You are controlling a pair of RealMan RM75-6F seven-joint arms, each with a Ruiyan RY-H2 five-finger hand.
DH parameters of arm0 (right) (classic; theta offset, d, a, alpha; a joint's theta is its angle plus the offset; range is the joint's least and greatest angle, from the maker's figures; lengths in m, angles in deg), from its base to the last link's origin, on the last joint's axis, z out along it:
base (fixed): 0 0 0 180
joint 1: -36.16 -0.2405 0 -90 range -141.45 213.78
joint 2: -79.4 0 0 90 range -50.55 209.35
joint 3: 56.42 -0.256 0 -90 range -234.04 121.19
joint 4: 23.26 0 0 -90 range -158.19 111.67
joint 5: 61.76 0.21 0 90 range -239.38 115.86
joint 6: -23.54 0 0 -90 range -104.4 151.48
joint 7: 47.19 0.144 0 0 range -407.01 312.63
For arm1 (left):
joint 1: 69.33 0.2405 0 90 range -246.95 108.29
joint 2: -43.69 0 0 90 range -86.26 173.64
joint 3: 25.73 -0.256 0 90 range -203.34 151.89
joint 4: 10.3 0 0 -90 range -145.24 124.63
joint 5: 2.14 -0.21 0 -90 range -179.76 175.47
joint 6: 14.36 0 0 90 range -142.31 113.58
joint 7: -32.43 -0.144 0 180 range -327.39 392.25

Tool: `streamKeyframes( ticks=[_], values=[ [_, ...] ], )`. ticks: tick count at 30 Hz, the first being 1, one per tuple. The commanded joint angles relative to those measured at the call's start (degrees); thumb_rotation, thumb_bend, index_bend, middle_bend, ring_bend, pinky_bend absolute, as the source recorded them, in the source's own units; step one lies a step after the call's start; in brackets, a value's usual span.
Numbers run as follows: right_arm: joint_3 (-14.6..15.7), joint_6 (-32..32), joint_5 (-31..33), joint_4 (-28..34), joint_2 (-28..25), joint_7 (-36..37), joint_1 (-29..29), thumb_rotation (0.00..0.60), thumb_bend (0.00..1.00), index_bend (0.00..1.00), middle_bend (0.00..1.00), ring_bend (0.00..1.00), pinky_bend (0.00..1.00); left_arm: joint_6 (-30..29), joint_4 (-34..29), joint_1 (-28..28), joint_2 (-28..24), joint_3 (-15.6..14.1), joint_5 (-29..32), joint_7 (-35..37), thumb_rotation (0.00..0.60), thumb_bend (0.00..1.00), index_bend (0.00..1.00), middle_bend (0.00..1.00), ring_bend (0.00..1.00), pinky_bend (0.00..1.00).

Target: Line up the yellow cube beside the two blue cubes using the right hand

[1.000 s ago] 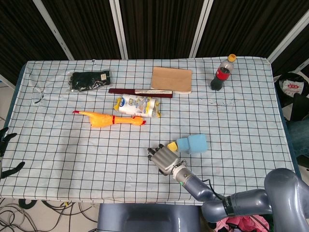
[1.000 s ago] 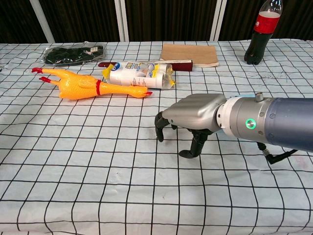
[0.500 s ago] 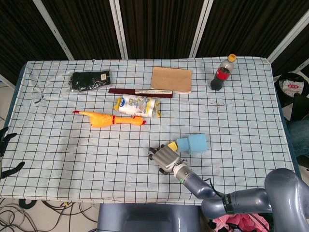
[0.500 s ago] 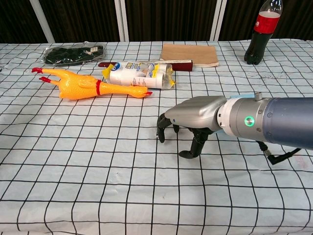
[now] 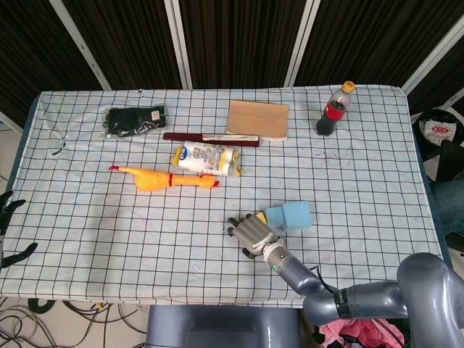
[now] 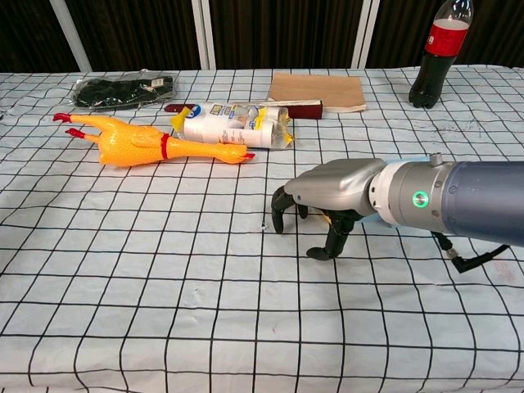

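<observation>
right hand [image 5: 251, 234] sits low over the checked tablecloth [image 5: 362, 174] near the front edge, fingers curled down toward the cloth; in the chest view the fingertips [image 6: 279, 221] arch like a cage and i can't tell whether they pinch anything. yellow cube [image 5: 259, 217] shows only as a sliver at the hand's far side, touching or just beside the nearer of the two blue cubes [image 5: 290, 215]; in the chest view it is hidden behind the palm. blue pair lies side by side, close together. left hand [image 5: 9, 206] is only dark fingers at the frame's left edge, off the table; its state can't be read. risks, as judgement: the cube is mostly hidden from both cameras, so a push could go blind and shove the blue cubes out of line, or rotate the yellow one so its faces don't sit flush; curled fingers dragging on the cloth could wrinkle it and shift all three; lifting away with a finger hooked on the cube could tug it back out of the row. writing: cola bottle [image 5: 333, 109] has a red label, text too small to read; the white snack packet [image 5: 205, 159] carries print, illegible. rubber chicken [image 5: 163, 178], cardboard pad [image 5: 258, 119], black bundle [image 5: 134, 120] carry no readable marks.
</observation>
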Motion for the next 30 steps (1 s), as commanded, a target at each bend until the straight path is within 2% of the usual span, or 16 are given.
streamKeyframes(
  ticks=[1, 20, 30],
  values=[
    [-0.16, -0.25, 0.08, -0.01, -0.14, 0.15, 0.03, 0.600, 0.35, 0.28, 0.09, 0.25, 0.23, 0.00, 0.04, -0.02, 0.05, 0.04, 0.06, -0.11, 0.600, 0.04, 0.21, 0.09, 0.00, 0.00],
    [-0.47, 0.20, 2.29, -2.23, -1.40, 0.55, -0.32, 0.600, 0.35, 0.28, 0.09, 0.25, 0.23, -0.05, 0.07, -0.02, 0.14, 0.09, 0.13, -0.30, 0.600, 0.04, 0.21, 0.09, 0.00, 0.00],
    [-0.61, 0.77, 2.60, -1.35, -2.79, 1.19, -0.37, 0.600, 0.35, 0.28, 0.09, 0.25, 0.23, -0.06, 0.02, -0.02, 0.21, 0.13, 0.21, -0.46, 0.600, 0.04, 0.21, 0.09, 0.00, 0.00]
  ],
)
